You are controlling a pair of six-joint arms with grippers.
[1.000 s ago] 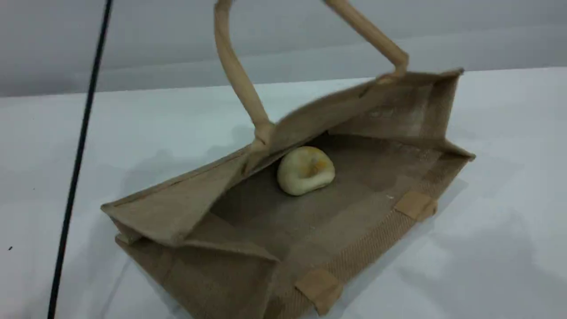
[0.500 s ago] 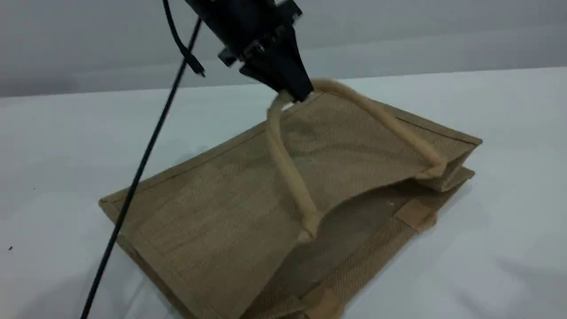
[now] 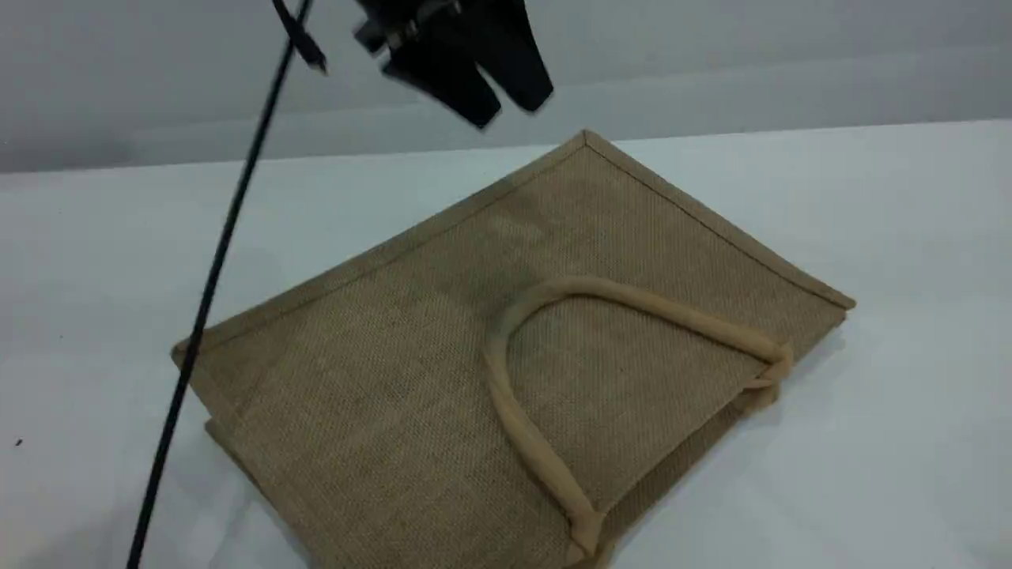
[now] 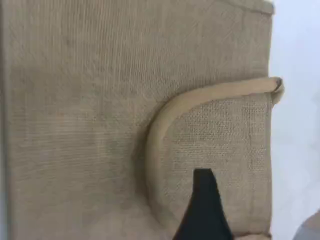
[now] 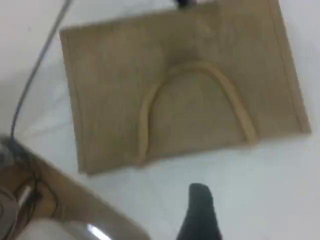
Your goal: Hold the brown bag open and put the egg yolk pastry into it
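Letting go, my left tool [image 3: 506, 107] hangs spread above the flattened bag [image 3: 411, 371]; pastry hidden inside, probably job done.

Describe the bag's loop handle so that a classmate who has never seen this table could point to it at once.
Find the white table; the brown bag lies flat across its middle, closed. On the bag's upper face, near the mouth edge, lies the loop handle, a thick rounded arch. It is smooth and lighter tan, unlike the coarse weave under it, and nothing holds it: the left gripper hangs open above.
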